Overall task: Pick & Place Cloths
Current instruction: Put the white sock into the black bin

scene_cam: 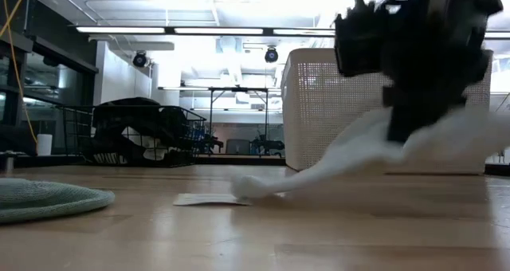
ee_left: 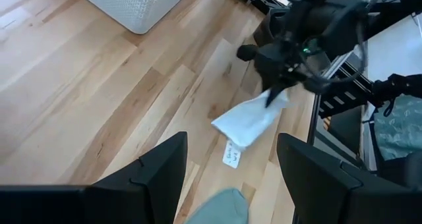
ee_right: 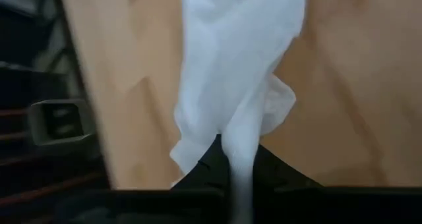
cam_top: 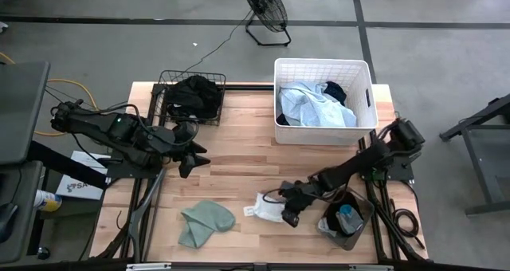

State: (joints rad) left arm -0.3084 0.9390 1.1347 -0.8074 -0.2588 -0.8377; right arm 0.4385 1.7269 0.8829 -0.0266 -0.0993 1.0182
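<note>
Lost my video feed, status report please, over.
Right hand shut on white cloth, one end lifted. Left hand open, idle near wire basket. Sage green cloth on table. Nothing in the way.

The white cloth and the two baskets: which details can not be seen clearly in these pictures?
- White cloth, low view: blurred, and the right gripper, shut on it, covers its top.
- White cloth, right wrist view: its far end is cut off by the picture edge.
- White laundry basket, low view: its wall hides the contents.
- Black wire basket, high view: dark cloths inside are too small to count.
- Paper tag: writing too small.
</note>
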